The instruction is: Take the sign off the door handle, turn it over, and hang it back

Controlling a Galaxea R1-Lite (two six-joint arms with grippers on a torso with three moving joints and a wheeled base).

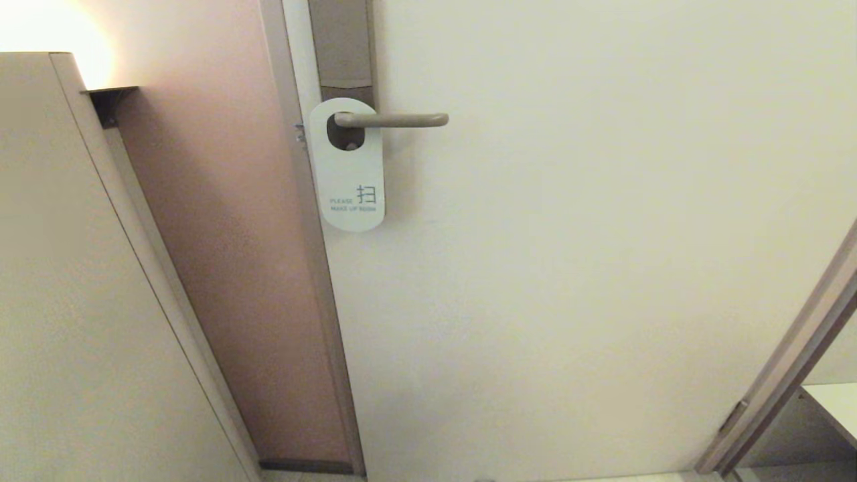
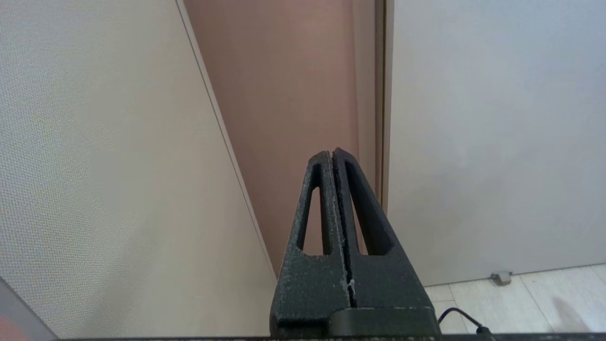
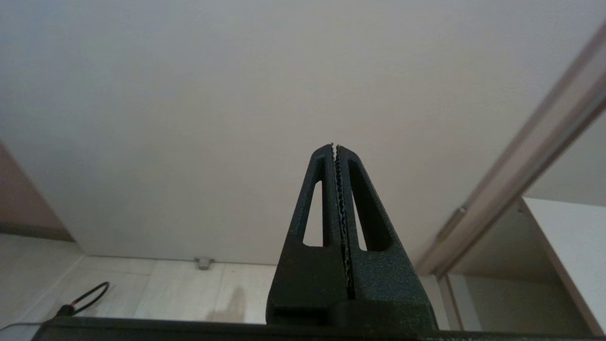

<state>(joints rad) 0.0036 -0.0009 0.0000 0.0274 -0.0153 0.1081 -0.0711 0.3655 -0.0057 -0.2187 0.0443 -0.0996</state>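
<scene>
While both our tools, left [image 2: 333, 152] and right [image 3: 334, 147], sit pressed together and empty, well short of it, the white round-ended card sign [image 1: 348, 167] hangs on the beige-grey metal lever door handle [image 1: 395, 120].

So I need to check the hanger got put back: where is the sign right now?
In the head view the sign hangs on the door handle, at the lever's left end by the door's edge, white side out.
</scene>
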